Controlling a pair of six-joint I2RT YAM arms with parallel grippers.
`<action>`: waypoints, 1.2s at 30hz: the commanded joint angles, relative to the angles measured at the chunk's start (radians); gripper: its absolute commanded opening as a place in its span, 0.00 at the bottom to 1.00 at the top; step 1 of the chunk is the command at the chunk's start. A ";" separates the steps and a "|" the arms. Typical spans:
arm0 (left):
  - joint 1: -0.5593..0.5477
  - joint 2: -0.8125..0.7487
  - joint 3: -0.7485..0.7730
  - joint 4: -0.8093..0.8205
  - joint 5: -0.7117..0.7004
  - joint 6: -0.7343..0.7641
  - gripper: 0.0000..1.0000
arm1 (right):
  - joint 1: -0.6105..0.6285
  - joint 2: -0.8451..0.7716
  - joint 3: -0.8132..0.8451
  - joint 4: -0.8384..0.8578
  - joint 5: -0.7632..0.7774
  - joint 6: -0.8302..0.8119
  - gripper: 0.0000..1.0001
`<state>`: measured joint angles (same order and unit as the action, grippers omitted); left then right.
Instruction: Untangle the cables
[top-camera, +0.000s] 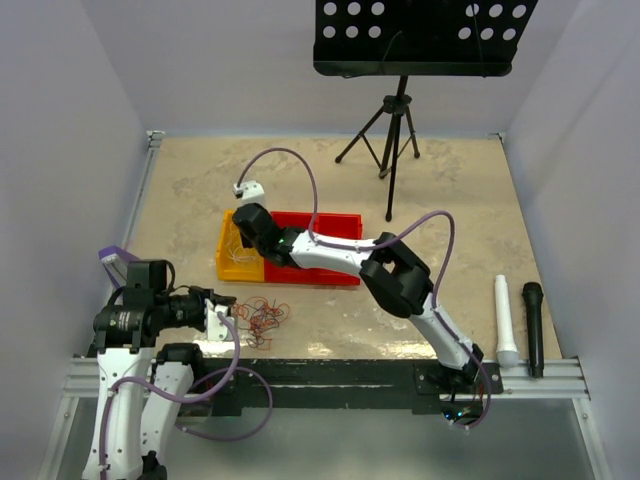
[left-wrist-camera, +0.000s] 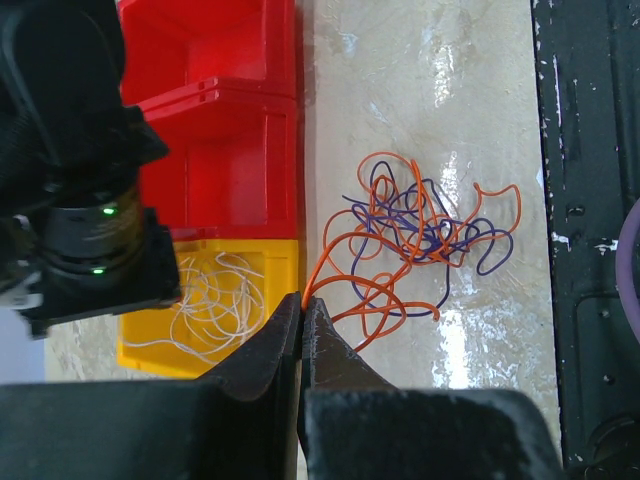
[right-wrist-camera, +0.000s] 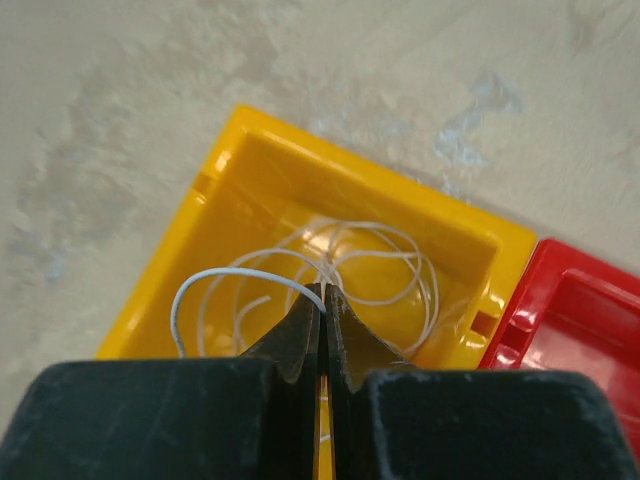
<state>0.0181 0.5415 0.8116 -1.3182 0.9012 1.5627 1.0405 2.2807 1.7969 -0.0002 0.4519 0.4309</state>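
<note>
Left gripper (left-wrist-camera: 302, 302) closed, right gripper (right-wrist-camera: 325, 296) closed, reaching far forward

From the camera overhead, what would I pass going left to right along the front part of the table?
left pincer → tangle of cables → white rod → black rod

Robotics lab test cell, white walls (top-camera: 60, 120) enclosing a mottled counter (top-camera: 200, 180), two robot arms (top-camera: 400, 280) sitting bolted to a metal rail (top-camera: 570, 380), tripod (top-camera: 392, 130) standing behind, perforated panel (top-camera: 420, 35) hanging overhead
</note>
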 joint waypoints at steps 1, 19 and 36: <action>-0.004 0.012 0.034 0.002 0.048 0.013 0.00 | 0.004 0.026 0.048 -0.084 -0.013 0.049 0.00; -0.004 0.009 0.043 0.002 0.038 0.008 0.00 | 0.006 -0.136 0.093 -0.136 -0.024 0.046 0.52; -0.004 0.140 0.245 0.103 0.238 -0.168 0.00 | 0.020 -0.778 -0.689 0.213 -0.114 0.002 0.66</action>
<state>0.0174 0.6491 0.9401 -1.3033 0.9848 1.5002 1.0542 1.7439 1.2919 0.0238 0.3874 0.4580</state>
